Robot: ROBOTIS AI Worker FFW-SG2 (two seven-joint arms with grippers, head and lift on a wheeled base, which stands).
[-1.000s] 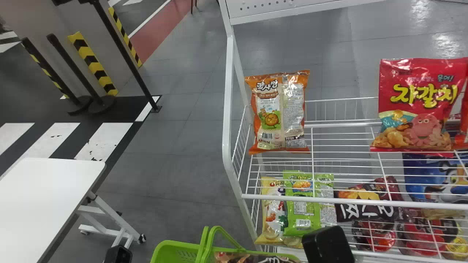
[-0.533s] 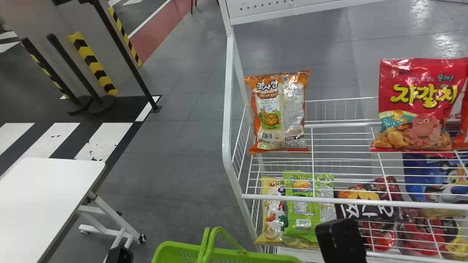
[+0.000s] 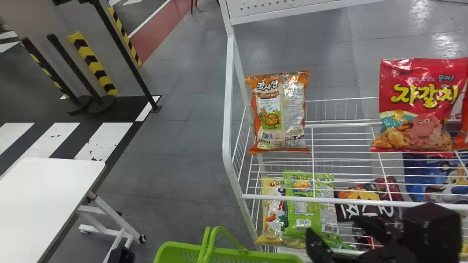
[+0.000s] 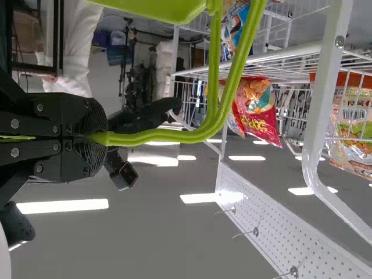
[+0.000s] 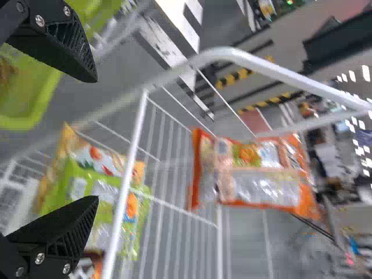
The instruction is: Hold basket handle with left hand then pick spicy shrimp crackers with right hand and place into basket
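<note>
At the bottom edge of the head view, my left gripper [image 3: 121, 255] is beside the green basket [image 3: 226, 255]. The left wrist view has that gripper [image 4: 100, 138] shut on the basket handle [image 4: 192, 133]. My right gripper [image 3: 369, 228] is over the front of the lower shelf; its fingers stand apart in the right wrist view, where the gripper [image 5: 97, 139] holds nothing. Beyond it are a green bag [image 5: 113, 203] and a yellow bag [image 3: 270, 212]. A brownish item [image 5: 7, 72] lies in the basket. I cannot tell which bag is the spicy shrimp crackers.
The white wire rack [image 3: 227, 128] has an orange bag [image 3: 270, 120] and a red bag [image 3: 420, 109] on its upper level. A dark bag [image 3: 365, 210] and a blue bag [image 3: 435, 182] are lower. A white table [image 3: 47, 197] stands at left.
My right gripper has moved right along the lower shelf, away from the basket, and more of it is in view. The packet seen at the basket's rim has dropped from the head view. The left gripper hardly moved.
</note>
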